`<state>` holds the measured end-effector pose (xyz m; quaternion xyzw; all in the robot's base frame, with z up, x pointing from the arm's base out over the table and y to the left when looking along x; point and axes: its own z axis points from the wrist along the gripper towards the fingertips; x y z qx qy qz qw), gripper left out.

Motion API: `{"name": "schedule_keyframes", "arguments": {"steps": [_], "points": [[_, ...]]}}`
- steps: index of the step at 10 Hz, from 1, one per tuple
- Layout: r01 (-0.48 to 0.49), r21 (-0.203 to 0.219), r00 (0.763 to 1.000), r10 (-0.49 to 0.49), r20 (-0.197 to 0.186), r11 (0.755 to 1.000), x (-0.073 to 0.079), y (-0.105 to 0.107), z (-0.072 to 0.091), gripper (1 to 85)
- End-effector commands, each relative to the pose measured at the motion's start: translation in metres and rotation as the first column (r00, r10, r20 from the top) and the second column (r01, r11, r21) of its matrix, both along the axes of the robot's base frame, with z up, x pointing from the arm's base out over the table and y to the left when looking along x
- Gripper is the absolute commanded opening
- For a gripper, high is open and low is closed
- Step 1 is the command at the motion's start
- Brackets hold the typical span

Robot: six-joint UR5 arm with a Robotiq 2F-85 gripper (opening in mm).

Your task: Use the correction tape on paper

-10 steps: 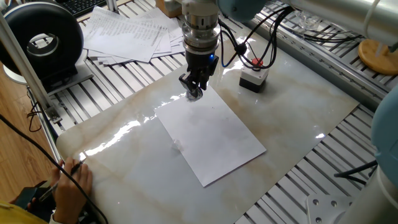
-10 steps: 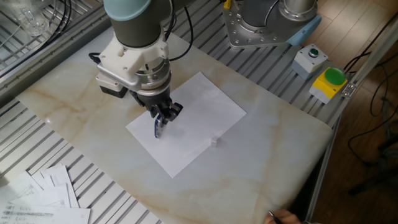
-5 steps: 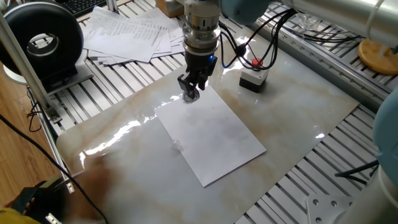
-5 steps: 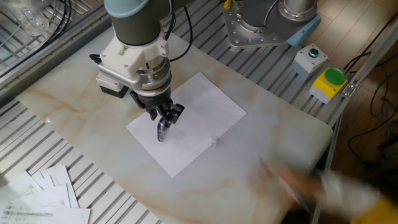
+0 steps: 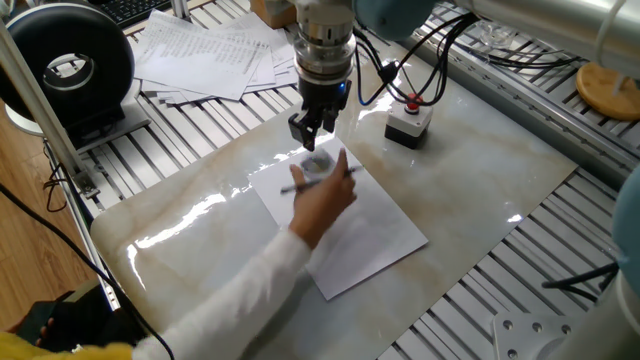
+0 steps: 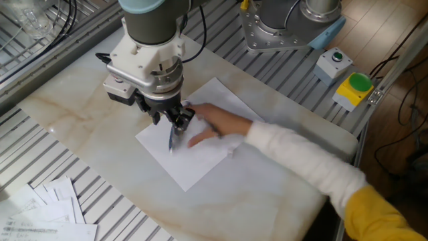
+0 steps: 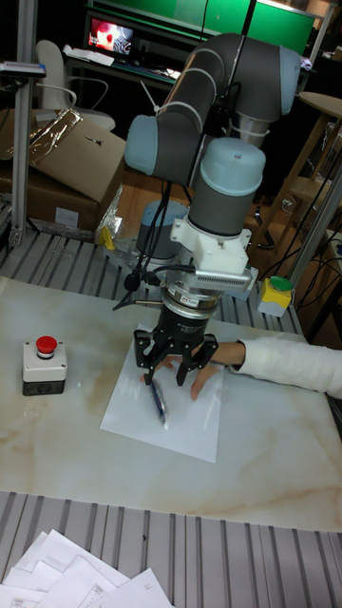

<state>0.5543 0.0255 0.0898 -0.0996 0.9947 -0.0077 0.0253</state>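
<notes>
Gripper [image 5: 306,140] hangs tip-down over the far corner of the paper [image 5: 372,236], well clear of the sheet. Fingers look spread apart in the tall fixed view, nothing clamped between them as far as I can see.

Correction tape [image 5: 316,164] is a small greyish rounded piece in the air above the paper, right under the fingertips, near that far corner. Can't tell whether it is level or is tipped up.

Person's hand [image 5: 322,196] is in from the near side, white sleeve, raised above the upper half of the sheet, fingertips right at the tape and under the gripper. Contact between hand and tape not clear from either fixed view. Hand also has a slim dark pen [image 5: 292,187] lying across it, roughly level.

Paper lies flat on the marble slab [image 5: 480,190], turned diagonally to its edges. Red-button box [image 5: 408,122] sits on the slab beside the arm, apart from the sheet. Fanned pile of printed sheets [image 5: 210,55] is off the slab, on the slatted table behind.
</notes>
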Motion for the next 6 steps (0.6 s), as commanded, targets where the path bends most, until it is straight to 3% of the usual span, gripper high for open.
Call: {"name": "schedule_keyframes", "arguments": {"steps": [1,2,3,4,6], "points": [[-0.017,-0.002,1.0,0.017,0.01,1.0,0.003,0.004,0.007,49.0],[-0.026,-0.096,1.0,0.026,-0.003,0.995,0.002,-0.013,0.012,52.3],[-0.03,-0.061,1.0,0.03,0.0,0.998,0.003,-0.011,0.005,47.0],[-0.038,-0.123,0.999,0.04,0.009,0.992,0.009,-0.025,0.004,39.3],[0.043,-0.119,0.999,-0.044,-0.005,0.992,0.007,-0.023,0.003,1.0]]}}
